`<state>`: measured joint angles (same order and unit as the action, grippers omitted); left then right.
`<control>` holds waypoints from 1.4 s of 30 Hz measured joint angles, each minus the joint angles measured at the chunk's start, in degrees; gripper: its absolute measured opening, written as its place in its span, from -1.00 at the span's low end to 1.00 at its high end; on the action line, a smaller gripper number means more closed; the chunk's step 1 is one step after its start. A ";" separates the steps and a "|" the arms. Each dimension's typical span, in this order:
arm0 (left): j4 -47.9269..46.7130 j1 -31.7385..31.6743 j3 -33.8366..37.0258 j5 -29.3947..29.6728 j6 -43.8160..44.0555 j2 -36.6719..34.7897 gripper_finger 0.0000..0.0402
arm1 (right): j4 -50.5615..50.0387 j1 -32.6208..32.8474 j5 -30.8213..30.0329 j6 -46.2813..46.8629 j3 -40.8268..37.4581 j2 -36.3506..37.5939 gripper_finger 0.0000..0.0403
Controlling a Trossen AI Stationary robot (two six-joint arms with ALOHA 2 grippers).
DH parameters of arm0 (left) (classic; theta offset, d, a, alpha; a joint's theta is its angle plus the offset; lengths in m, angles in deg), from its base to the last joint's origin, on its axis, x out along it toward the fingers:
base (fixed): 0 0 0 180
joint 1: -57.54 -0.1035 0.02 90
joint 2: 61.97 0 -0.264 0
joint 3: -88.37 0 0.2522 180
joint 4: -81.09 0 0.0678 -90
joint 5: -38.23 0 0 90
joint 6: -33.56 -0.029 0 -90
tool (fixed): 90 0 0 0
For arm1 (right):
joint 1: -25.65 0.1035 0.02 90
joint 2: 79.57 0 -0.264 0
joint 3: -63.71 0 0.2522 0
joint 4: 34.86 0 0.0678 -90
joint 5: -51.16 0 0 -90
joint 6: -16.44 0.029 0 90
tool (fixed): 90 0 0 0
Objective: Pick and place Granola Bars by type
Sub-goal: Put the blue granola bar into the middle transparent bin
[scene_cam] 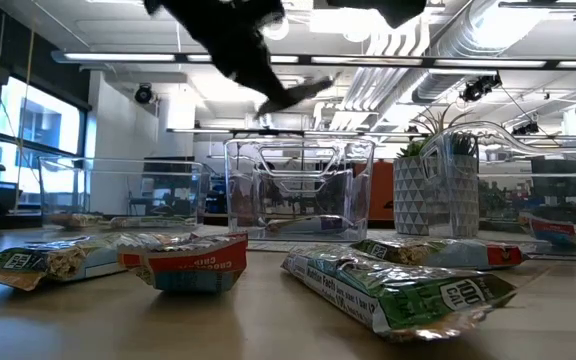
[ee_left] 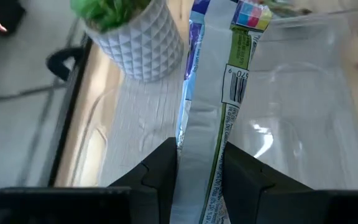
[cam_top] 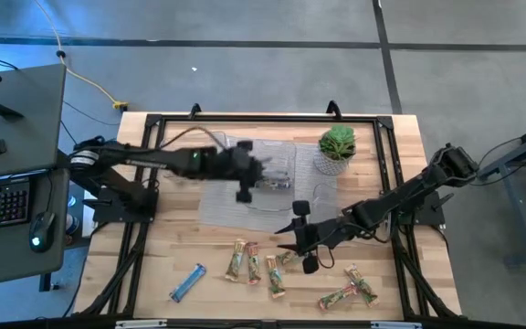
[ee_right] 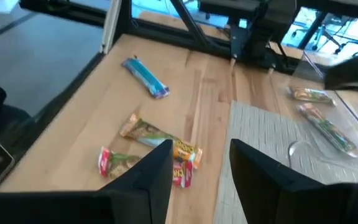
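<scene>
Granola bar (ee_left: pixel 219 118) pinched upright in our left hand (ee_left: pixel 201 171), over the clear tray (ee_left: pixel 303 93).
Right hand (ee_right: pixel 201 168) gapes empty; loose bars (ee_right: pixel 157 140) lie just ahead on the surface (ee_right: pixel 73 106).

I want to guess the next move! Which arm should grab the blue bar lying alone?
Probably the right. Its hand is empty and open, high over the wood near the loose bars, nearer the blue bar. The left hand is busy, shut on a green bar above the trays.

Wrapped granola bars (scene_cam: pixel 400 288) before clear trays (scene_cam: pixel 298 190)
</scene>
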<state>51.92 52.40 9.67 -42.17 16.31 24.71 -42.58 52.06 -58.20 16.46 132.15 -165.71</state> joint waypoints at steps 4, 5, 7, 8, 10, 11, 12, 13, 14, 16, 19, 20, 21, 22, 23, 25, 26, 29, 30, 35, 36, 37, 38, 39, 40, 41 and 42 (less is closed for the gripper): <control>4.13 -6.31 0.04 -5.76 1.66 4.82 -0.49 | -0.86 0.01 -0.21 -0.01 0.00 0.00 -0.29; 3.99 -7.63 0.08 -6.99 1.66 6.10 -0.49 | -0.85 0.01 -0.21 0.01 0.00 0.00 -0.29; 4.36 -9.50 0.08 -8.24 1.48 8.85 -0.49 | -0.94 0.01 -0.21 0.01 0.00 0.00 -0.29; 4.45 -10.27 0.09 -8.31 1.48 9.97 -0.49 | -0.92 0.01 -0.21 0.01 0.00 0.00 -0.29; 5.71 -11.57 0.13 -7.66 3.43 12.37 -0.49 | -0.94 -0.01 -0.21 0.01 0.00 0.00 -0.29; 6.67 -11.97 0.12 -7.36 4.48 13.41 -0.49 | -0.94 -0.03 -0.21 0.01 0.00 0.00 -0.29; 6.28 -12.49 0.12 -7.36 5.22 14.07 -0.49 | -1.07 -0.03 -0.21 0.01 0.00 0.00 -0.29; 6.14 -12.99 0.12 -7.36 5.39 14.74 -0.49 | -1.12 -0.03 -0.21 0.01 0.00 0.00 -0.29; 6.81 -13.12 0.09 -7.34 5.39 15.64 -0.49 | -1.11 -0.03 -0.21 0.01 0.00 0.00 -0.29; 6.47 -13.29 0.07 -7.33 5.22 16.94 -0.49 | -1.19 -0.03 -0.19 0.01 0.00 0.00 -0.29; 6.73 -13.54 0.10 -7.68 5.07 18.21 -0.49 | -1.28 -0.05 -0.30 0.01 0.00 0.00 -0.29; 6.74 -13.58 0.08 -7.74 5.07 18.44 -0.49 | -1.29 -0.05 -0.34 0.01 0.00 0.00 -0.29; 6.70 -13.60 0.08 -7.74 5.07 18.74 -0.49 | -1.29 -0.05 -0.39 0.01 0.00 0.00 -0.29; 6.76 -13.60 0.04 -7.66 5.03 19.05 -0.49 | -1.29 -0.05 -0.43 0.01 0.00 0.00 -0.29; 6.74 -13.58 0.04 -7.54 4.85 19.15 -0.49 | -1.29 -0.05 -0.43 0.01 0.00 0.00 -0.29; 6.71 -13.58 0.04 -7.74 4.11 19.16 -0.48 | -1.29 -0.07 -0.43 0.01 0.00 0.00 -0.29; 6.62 -13.58 0.04 -7.72 3.52 19.16 -0.47 | -1.29 -0.07 -0.43 0.01 0.00 0.00 -0.29; 6.44 -13.58 0.04 -7.98 2.62 19.16 -0.43 | -1.29 -0.14 -0.43 0.01 -0.02 0.00 -0.29; 6.44 -13.58 0.04 -8.09 2.51 19.16 -0.41 | -1.29 -0.14 -0.43 0.01 -0.02 0.00 -0.29; 6.39 -13.56 0.04 -8.79 2.51 19.16 -0.25 | -1.29 -0.14 -0.45 0.01 -0.02 0.00 -0.29; 6.39 -13.56 0.04 -8.83 2.51 19.16 -0.22 | -1.29 -0.14 -0.45 0.01 -0.04 0.00 -0.29; 6.33 -13.56 0.04 -8.92 2.51 18.98 -0.20 | -1.29 -0.14 -0.45 0.01 -0.07 0.00 -0.29; 5.70 -13.58 -0.04 -9.37 2.55 18.60 -0.18 | -1.26 -0.14 -0.45 0.01 -0.09 0.00 -0.29; 4.30 -13.60 -0.56 -9.58 2.71 18.20 -0.17 | -1.22 -0.16 -0.45 0.01 -0.11 0.00 -0.29; 2.92 -13.60 -1.59 -10.16 3.01 17.71 -0.17 | -1.11 -0.26 -0.45 0.01 -0.11 0.00 -0.29; 0.98 -13.57 -3.02 -10.90 3.83 16.96 -0.17 | -1.05 -0.36 -0.44 0.01 -0.11 0.00 -0.29; -1.32 -13.56 -4.67 -11.46 4.89 16.02 -0.17 | -1.09 -0.50 -0.44 0.01 -0.11 0.00 -0.29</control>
<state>50.60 38.84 5.00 -53.63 21.19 40.73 -43.67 51.56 -58.64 16.47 132.04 -165.71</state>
